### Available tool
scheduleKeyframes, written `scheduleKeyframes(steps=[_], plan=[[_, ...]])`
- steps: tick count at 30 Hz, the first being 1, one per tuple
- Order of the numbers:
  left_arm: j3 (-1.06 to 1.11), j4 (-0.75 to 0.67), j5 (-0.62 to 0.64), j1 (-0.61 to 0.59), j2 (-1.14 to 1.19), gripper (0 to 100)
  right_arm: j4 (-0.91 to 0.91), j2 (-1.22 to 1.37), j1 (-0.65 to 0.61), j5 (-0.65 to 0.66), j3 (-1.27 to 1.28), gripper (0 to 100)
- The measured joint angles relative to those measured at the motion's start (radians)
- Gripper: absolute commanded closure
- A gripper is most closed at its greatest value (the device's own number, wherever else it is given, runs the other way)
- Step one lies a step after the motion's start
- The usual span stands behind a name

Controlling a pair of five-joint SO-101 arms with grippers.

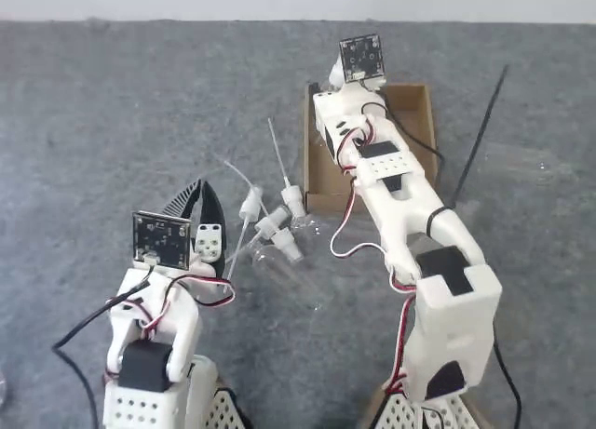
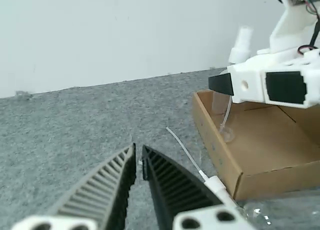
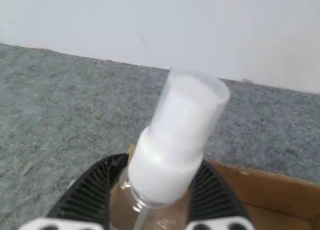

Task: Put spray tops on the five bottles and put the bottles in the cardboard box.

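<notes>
My right gripper [image 3: 161,166] is clamped on a clear bottle [image 3: 122,205] just under its white spray top [image 3: 175,135], holding it upright over the cardboard box [image 1: 421,101]. Seen from my left wrist, the bottle hangs inside the line of the box's rim, close to the far wall on the left side. Whether its base touches the floor I cannot tell. My right arm [image 1: 410,215] stretches across the box from the near wall and covers much of the floor, with bare brown floor showing along the right wall.

My left gripper [image 2: 139,149] sits low over the grey carpet [image 1: 112,122], its ribbed fingers drawn almost together, only a slit between the tips, gripping nothing. Just to its right, loose spray tops [image 1: 294,202] lie in a cluster, two of their thin dip tubes pointing toward the far side, the others toward the near left. The nearest one sits just beside the box's near left corner. A second clear bottle [image 2: 262,215] lies on the carpet beside that corner, its outline hard to trace. A broad stretch of carpet runs from the left gripper to the pale wall [image 2: 125,30]. On the box's right side, a thin black strip [image 1: 484,127] sticks out from my right arm above the carpet, apart from the box wall.
</notes>
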Motion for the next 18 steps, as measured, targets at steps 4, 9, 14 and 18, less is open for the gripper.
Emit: scheduleKeyframes(steps=[4, 9, 14, 18], plan=[[0.0, 0.0, 0.0, 0.0, 0.0, 99, -0.008, 0.02, 0.0, 0.0, 0.0, 98.9], [0.0, 0.0, 0.002, 0.025, 0.0, 99, -0.008, 0.02, 0.0, 0.0, 0.0, 98.9], [0.0, 0.0, 0.0, 0.051, 0.0, 99, -0.023, 0.021, 0.0, 0.048, -0.009, 98.9], [0.0, 0.0, 0.0, 0.051, 0.0, 99, -0.029, 0.077, -0.003, 0.127, -0.08, 98.9]])
